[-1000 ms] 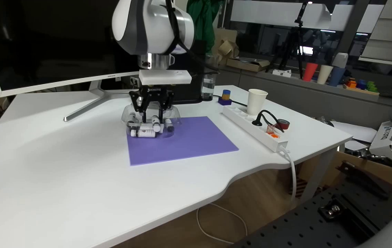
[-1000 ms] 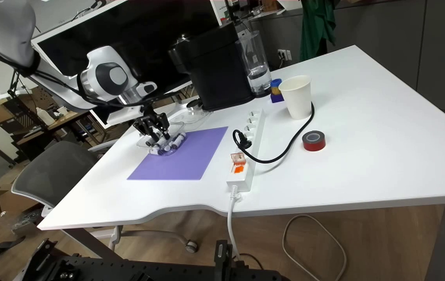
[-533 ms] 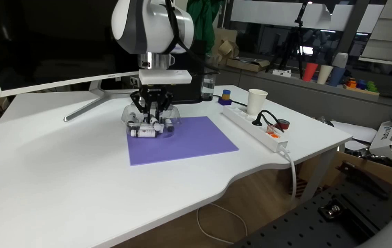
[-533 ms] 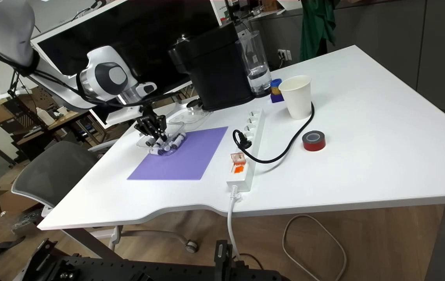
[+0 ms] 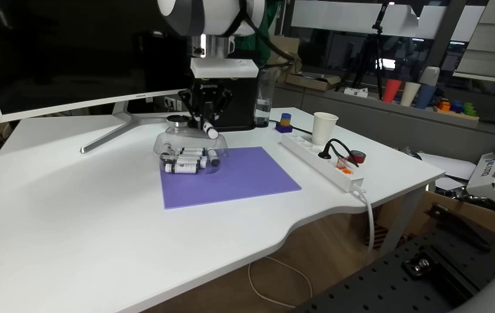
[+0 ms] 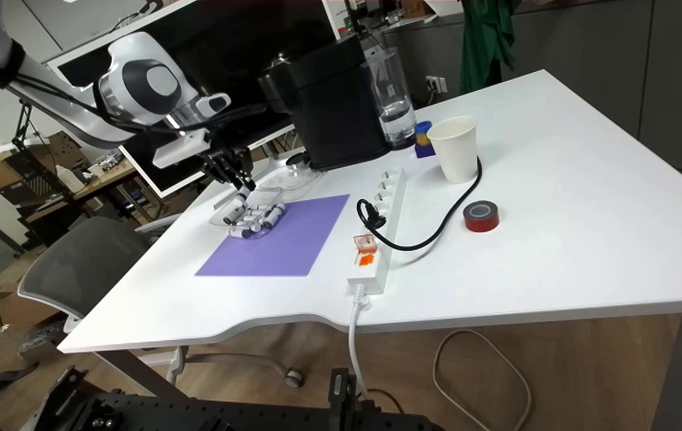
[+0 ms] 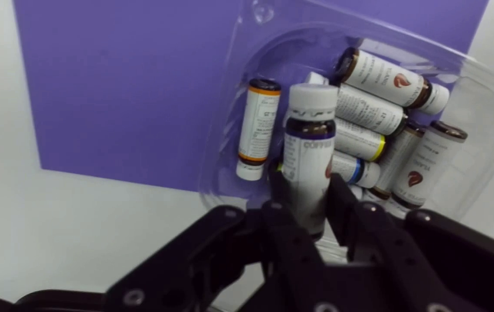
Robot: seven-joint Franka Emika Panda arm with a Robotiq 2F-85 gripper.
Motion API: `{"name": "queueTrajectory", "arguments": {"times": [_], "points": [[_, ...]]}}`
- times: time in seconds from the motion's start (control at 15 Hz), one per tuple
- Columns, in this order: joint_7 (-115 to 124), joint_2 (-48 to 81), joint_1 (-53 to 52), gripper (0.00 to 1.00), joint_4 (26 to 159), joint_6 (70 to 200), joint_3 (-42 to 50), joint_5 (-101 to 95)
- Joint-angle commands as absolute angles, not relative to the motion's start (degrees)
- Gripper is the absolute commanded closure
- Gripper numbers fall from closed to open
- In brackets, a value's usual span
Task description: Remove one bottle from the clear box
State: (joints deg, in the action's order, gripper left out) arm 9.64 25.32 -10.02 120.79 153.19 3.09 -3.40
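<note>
On the white desk [image 5: 78, 217], one corner of the purple mat [image 5: 238, 182] is being covered by the clear box [image 7: 485, 108], which is being supported partly by the mat, partly by the desktop. The box is being shared by other bottles [image 7: 377, 80] laid on their sides; among them an orange-banded bottle [image 7: 257, 125] is being set apart from the cluster. In the wrist view, some of these contents are being hidden by the gripper [image 7: 309, 190]. The rear is being closed off by a monitor [image 5: 78, 56] and a tall black box [image 6: 341, 114]. Past the mat, space is being taken up by a white power strip [image 6: 391, 218], and beside it by a paper cup [image 5: 323, 130] and a roll of red tape [image 6: 481, 222].

By the fingers [image 7: 343, 203], a small brown bottle [image 7: 309, 160] is being clasped round its labelled body, the gap between them being filled by its width. It is being held aloft over the clear box. In an exterior view, its white cap [image 5: 211, 133] is being tipped downward and away from the monitor, the body being held at a slant. In the wrist view, the cap is being pointed toward the top, the long axis being seen nearly vertical.
</note>
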Motion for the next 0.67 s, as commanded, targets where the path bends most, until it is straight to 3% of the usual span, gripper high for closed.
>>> {"name": "queueTrajectory", "arguments": {"times": [0.0,0.6], "points": [[11.98,19.81,-8.88,0.93,126.47,154.10,5.69,-5.95],[7.63,25.41,-3.10,0.93,126.74,157.03,6.76,-6.47]]}}
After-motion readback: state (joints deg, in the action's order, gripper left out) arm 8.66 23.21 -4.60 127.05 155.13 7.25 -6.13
